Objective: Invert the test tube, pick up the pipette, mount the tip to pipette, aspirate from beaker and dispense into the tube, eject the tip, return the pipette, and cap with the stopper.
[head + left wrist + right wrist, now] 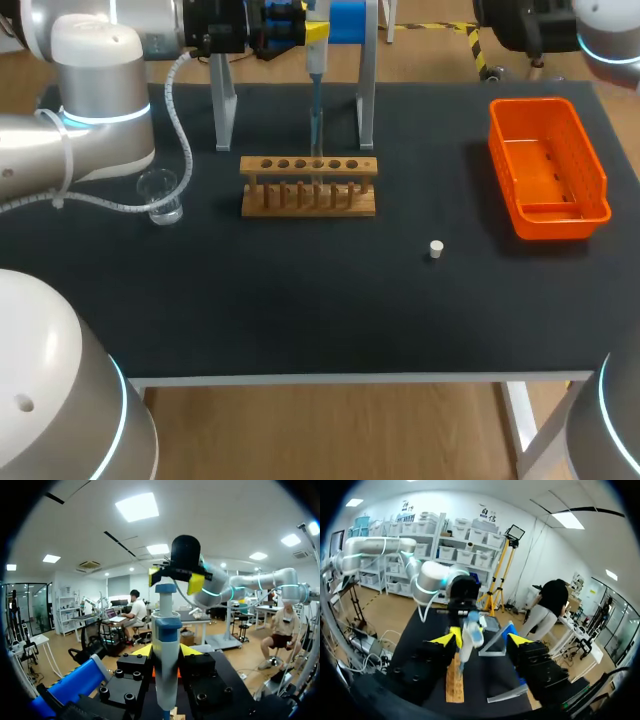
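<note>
Left claw [312, 32] was clamped on the pipette [315, 70], holding it upright at the far side of the table [300, 300]. It stood between the legs of the metal stand [366, 100], its tip pointing down just over the wooden rack [308, 200]. That arm came in from the left and bent across the far edge. Right claw [484, 639] hung at the far right corner, fingers apart and holding nothing, facing the pipette from well apart. Left of the rack stood the beaker [160, 195], beside the left arm's cable. To the right, the stopper [436, 249] lay alone, nearer than the orange basket [598, 170].
</note>
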